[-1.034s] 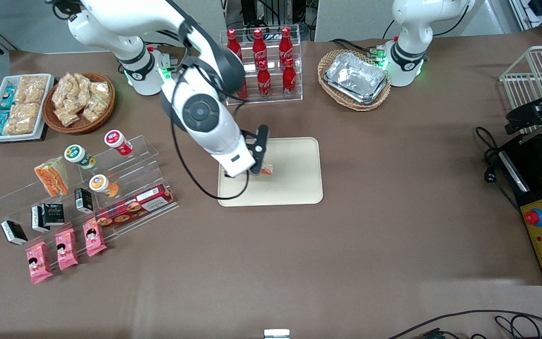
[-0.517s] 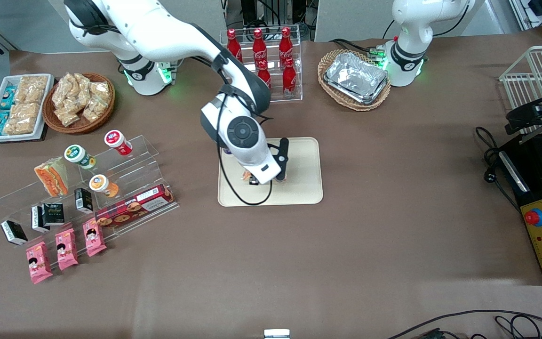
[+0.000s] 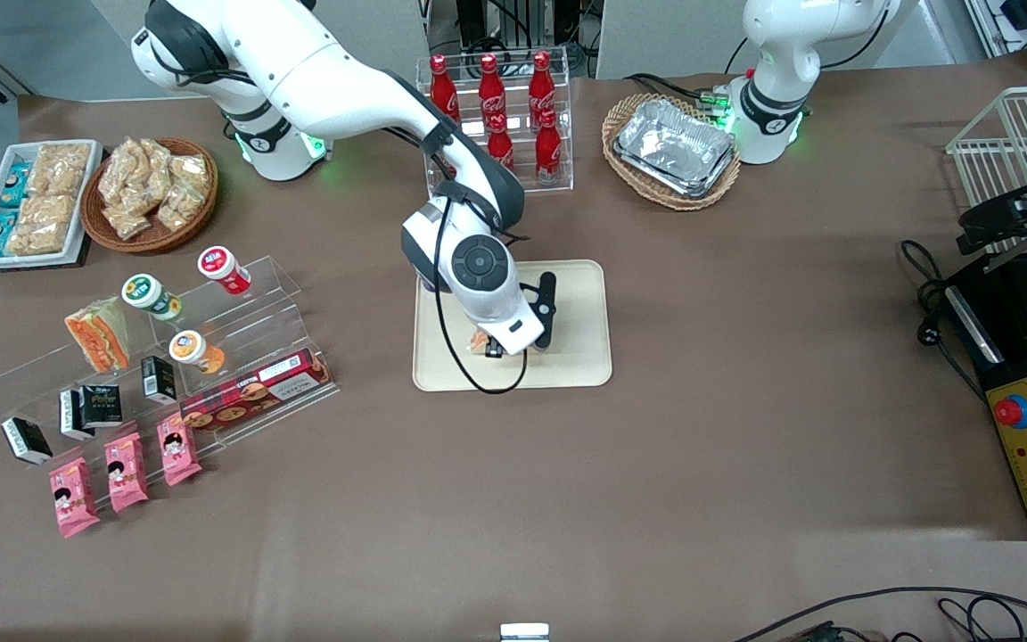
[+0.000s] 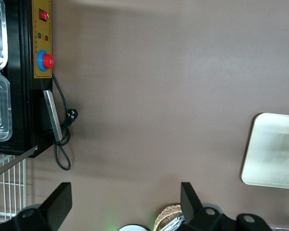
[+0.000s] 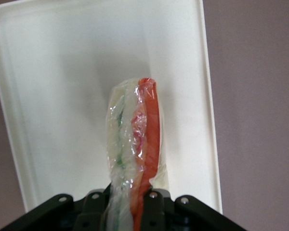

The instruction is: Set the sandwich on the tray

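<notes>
The sandwich (image 5: 134, 144) is a clear-wrapped wedge with white bread and orange and green layers. My gripper (image 5: 130, 204) is shut on it, a finger pressed against each flat side. It hangs edge-down over the cream-beige tray (image 5: 62, 96). In the front view the gripper (image 3: 513, 343) is over the tray (image 3: 576, 357), in the part of it nearer the camera. The arm's wrist hides most of the sandwich (image 3: 480, 341). I cannot tell whether the sandwich touches the tray.
A clear stepped rack (image 3: 237, 357) with a tan-bread sandwich (image 3: 96, 334), cups and snack packs stands toward the working arm's end. A cola bottle rack (image 3: 500, 120) and a wicker basket of foil trays (image 3: 674, 147) lie farther from the camera than the tray.
The arm has carried the sandwich from the tray's working-arm edge toward its middle and lower down. The gripper stays shut on it throughout.
</notes>
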